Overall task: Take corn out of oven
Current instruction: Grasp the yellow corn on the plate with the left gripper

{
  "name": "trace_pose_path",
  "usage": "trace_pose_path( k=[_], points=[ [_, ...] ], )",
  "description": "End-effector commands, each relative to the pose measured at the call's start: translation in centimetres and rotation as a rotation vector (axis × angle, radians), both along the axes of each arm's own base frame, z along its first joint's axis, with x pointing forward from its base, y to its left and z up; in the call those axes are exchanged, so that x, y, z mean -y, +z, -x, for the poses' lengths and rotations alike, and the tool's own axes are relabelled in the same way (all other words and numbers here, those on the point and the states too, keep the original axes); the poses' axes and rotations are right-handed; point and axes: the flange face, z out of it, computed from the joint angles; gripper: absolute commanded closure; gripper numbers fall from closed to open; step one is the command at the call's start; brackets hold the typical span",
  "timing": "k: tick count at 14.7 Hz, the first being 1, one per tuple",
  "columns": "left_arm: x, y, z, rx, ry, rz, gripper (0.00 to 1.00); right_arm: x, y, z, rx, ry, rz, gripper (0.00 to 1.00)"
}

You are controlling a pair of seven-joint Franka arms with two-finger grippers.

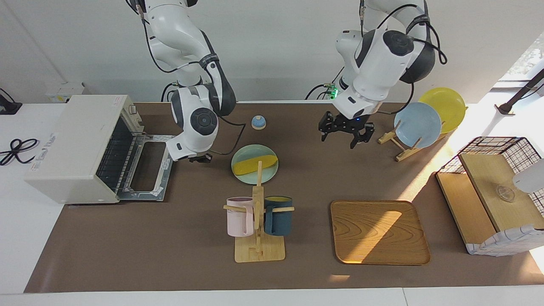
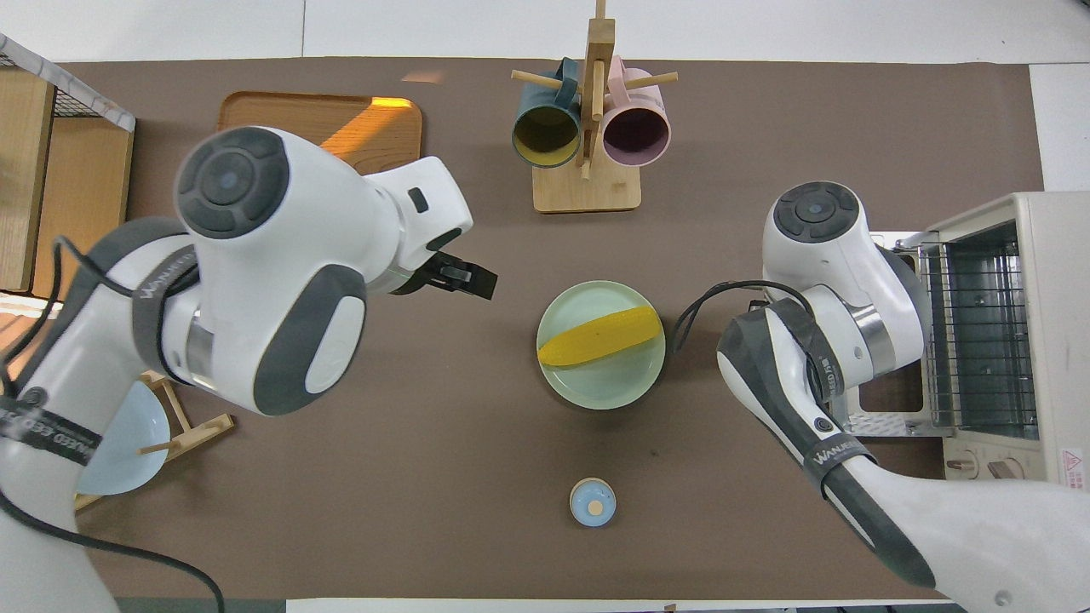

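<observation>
The yellow corn (image 1: 254, 165) (image 2: 600, 336) lies on a pale green plate (image 1: 242, 177) (image 2: 596, 396) at the table's middle, outside the oven. The cream oven (image 1: 72, 144) (image 2: 1052, 340) stands at the right arm's end, its door (image 1: 148, 170) (image 2: 877, 332) dropped open and its wire rack bare. My right gripper (image 1: 199, 159) hangs shut and empty over the table between the oven door and the plate; in the overhead view its own wrist hides it. My left gripper (image 1: 341, 137) (image 2: 470, 279) is open and empty over bare table beside the plate rack.
A mug rack (image 1: 258, 221) with a pink and a dark blue mug stands farther from the robots than the plate. There are also a wooden tray (image 1: 379, 231), a plate rack with blue and yellow plates (image 1: 418, 125), a wire basket (image 1: 495, 191) and a small blue knob (image 1: 258, 122).
</observation>
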Motion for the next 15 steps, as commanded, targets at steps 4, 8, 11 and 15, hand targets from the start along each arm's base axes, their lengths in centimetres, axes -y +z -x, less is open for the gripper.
trace_pose_path(
  k=[4, 8, 11, 15],
  points=[
    [7.3, -5.9, 2.8, 0.007, -0.216, 0.040, 0.00, 3.1, -1.4, 1.6, 0.028, 0.074, 0.022, 1.00],
    [12.0, -10.4, 4.0, -0.016, -0.361, 0.054, 0.00, 4.4, -1.1, 1.3, -0.009, 0.167, 0.035, 1.00],
    [13.9, -12.5, 4.8, -0.039, -0.404, 0.060, 0.00, 4.6, 1.3, 0.3, -0.031, 0.186, 0.082, 1.00],
    [17.1, -13.8, 6.8, -0.028, -0.428, 0.095, 0.00, 6.9, 7.6, 0.1, -0.050, 0.262, 0.063, 1.00]
  ],
)
